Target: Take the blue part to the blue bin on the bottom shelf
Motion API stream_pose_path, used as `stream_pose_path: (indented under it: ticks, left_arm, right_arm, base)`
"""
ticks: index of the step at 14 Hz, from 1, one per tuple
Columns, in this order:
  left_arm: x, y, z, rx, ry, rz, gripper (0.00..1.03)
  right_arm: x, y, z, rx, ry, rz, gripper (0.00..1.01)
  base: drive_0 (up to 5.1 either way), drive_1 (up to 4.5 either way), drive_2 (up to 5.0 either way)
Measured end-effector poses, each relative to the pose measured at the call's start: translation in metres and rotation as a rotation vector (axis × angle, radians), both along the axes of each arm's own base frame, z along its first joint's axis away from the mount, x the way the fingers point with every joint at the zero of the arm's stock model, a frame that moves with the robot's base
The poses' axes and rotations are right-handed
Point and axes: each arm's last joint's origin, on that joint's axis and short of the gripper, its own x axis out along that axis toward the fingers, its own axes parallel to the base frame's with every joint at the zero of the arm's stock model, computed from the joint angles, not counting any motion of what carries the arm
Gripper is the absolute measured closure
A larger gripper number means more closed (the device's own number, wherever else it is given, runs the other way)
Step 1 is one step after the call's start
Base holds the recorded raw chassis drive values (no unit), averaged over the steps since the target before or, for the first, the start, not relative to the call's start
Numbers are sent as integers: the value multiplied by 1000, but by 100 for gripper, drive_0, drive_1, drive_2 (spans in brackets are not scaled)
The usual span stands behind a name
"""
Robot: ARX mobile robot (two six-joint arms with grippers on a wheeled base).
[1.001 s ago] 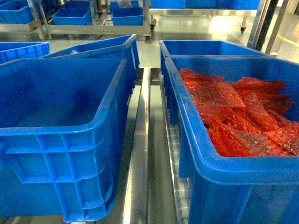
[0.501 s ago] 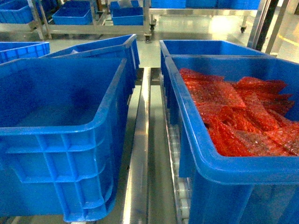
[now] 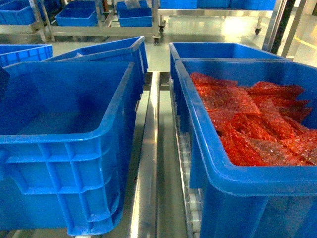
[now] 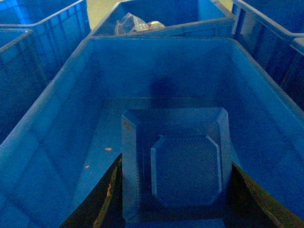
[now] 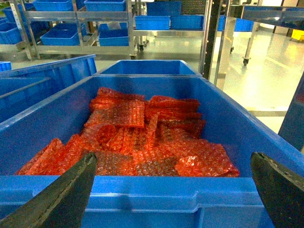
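Note:
A square blue part (image 4: 185, 166) with a raised octagonal middle sits between the dark fingers (image 4: 107, 194) of my left gripper (image 4: 178, 194), which is shut on its two sides. The part hangs inside a big empty blue bin (image 4: 57, 109), above its floor. In the head view that bin (image 3: 64, 134) stands at the left, on the shelf with roller tracks (image 3: 190, 203); the part is hidden there. My right gripper (image 5: 175, 190) is open, its fingers (image 5: 61, 194) spread wide just outside the near rim of the right-hand bin (image 5: 228, 118).
The right-hand bin (image 3: 208, 163) holds several red bubble-wrap bags (image 3: 252, 119). A steel rail (image 3: 146, 173) runs between the two bins. More blue bins (image 3: 218, 49) stand behind both, and one (image 4: 161, 19) holds clear bags. Racks with bins (image 3: 79, 15) line the far floor.
A dark shape has come into the head view's left edge, over the left bin's far wall. The bins and the red bags have not moved.

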Motion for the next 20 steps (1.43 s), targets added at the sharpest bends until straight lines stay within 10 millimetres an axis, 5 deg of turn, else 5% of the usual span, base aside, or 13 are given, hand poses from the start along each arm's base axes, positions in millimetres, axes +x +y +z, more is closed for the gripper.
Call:
stream_pose_path:
  ticks: [6,10,13,20]
  left_arm:
    - [2,1,6,6,-44,1,59]
    - [-2,7,10,10,-58,20,6]
    - [-10,10,15,12,-62,26,5]
    - [-109,16,30,16,-129,60,5]
  right_arm:
    - [0,0,0,0,0,0,3]
    - [0,0,0,0,0,0,3]
    - [0,0,0,0,0,0,3]
    - [0,0,0,0,0,0,3]
  base:
    - [0,0,0]
    - [0,0,0]
    - [0,0,0]
    - [0,0,0]
